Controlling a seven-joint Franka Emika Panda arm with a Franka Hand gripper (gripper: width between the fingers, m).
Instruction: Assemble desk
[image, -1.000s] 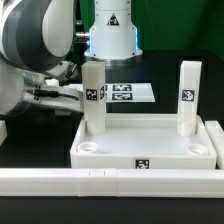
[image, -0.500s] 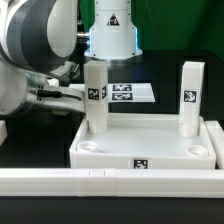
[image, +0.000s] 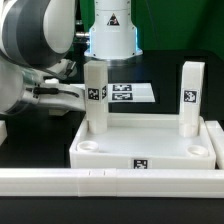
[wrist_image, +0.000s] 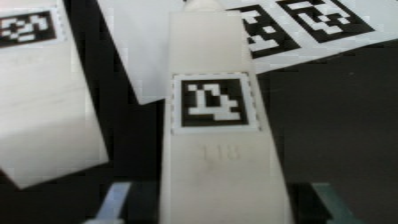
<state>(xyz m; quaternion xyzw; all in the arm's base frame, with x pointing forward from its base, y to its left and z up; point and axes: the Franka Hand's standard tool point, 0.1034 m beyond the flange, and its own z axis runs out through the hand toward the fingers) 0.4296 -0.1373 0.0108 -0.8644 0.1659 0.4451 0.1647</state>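
The black table (image: 40, 140) carries the white tabletop (image: 110, 152), the marker board (image: 125, 92) behind it and a long rail (image: 110, 180) in front.

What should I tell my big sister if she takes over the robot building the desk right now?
Fingers: closed on a loose leg just left of the tabletop (exterior view's left).
Done: two legs stand upright in the far corners.
Left: both front sockets are empty, so two more legs must go in. Those legs are clearly in view. I cannot tell whether the standing legs are fully seated.
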